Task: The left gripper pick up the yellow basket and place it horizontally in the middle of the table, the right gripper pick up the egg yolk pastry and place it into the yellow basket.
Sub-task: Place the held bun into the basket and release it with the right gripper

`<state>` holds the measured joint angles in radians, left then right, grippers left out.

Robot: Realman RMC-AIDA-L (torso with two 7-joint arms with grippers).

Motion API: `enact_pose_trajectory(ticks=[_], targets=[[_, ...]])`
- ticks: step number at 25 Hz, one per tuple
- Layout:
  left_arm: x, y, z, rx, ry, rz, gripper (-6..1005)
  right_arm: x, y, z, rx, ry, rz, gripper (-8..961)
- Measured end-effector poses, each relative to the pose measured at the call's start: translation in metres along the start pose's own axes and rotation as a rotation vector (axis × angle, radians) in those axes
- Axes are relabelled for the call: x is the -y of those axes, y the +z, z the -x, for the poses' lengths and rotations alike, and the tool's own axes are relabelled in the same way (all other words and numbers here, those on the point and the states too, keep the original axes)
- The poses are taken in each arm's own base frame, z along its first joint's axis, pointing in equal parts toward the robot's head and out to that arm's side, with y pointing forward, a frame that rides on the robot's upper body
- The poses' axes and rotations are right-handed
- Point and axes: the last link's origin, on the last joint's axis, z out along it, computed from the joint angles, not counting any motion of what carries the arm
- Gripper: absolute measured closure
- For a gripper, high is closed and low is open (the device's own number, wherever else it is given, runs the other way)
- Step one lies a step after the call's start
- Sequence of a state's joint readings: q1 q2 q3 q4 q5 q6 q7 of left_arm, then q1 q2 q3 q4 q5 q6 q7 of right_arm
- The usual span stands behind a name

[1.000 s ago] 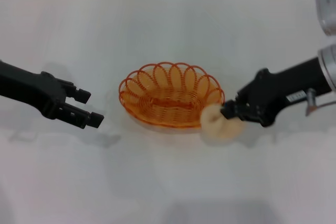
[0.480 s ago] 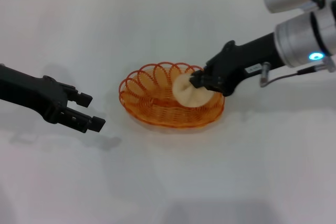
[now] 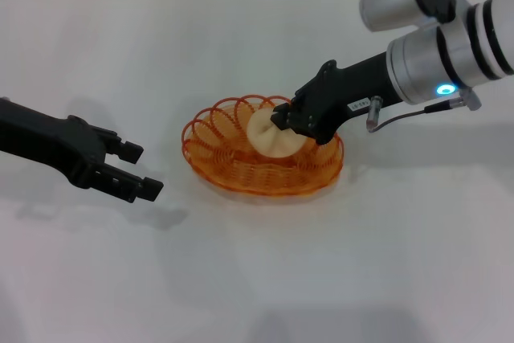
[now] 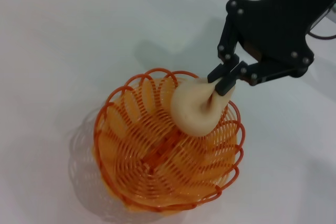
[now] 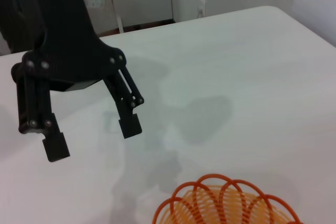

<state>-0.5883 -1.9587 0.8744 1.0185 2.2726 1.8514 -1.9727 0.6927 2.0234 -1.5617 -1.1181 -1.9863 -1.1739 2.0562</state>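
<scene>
Egg yolk pastry (image 3: 271,133): small, round, pale cream bun, pinched at edge by right claw (image 3: 283,118), held over yellow basket (image 3: 233,158), tilted on its side. Basket: oval orange wire, looped scalloped rim, sits mid white worktop (image 3: 241,279). Left claw (image 3: 135,170) released, fingers spread, hovers well apart on basket's left side.

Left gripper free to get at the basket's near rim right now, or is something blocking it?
Probably yes. The left gripper hangs open beside the yellow basket, with only bare table between. The right gripper, holding the egg yolk pastry, occupies the far side.
</scene>
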Motion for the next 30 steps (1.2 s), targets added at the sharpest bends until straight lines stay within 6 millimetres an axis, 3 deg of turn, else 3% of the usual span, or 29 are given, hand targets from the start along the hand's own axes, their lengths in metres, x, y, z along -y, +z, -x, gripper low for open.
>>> enact_pose_trajectory(ticks=[8,16,24,30], targets=[[0.0,0.0,-0.001,-0.004,0.001,-0.003,119,-0.002,0.004,0.0,-0.006,-0.014,-0.002,897],[0.001,-0.001,0.0,-0.008,0.002,-0.005,119,-0.008,-0.002,0.003,0.012,-0.036,0.017,557],[0.0,-0.001,0.003,-0.015,0.015,-0.003,120,-0.015,-0.034,-0.016,0.1,-0.014,-0.036,259],[-0.002,0.001,0.007,-0.027,0.035,0.011,120,-0.025,-0.07,-0.05,0.238,0.035,-0.024,259]])
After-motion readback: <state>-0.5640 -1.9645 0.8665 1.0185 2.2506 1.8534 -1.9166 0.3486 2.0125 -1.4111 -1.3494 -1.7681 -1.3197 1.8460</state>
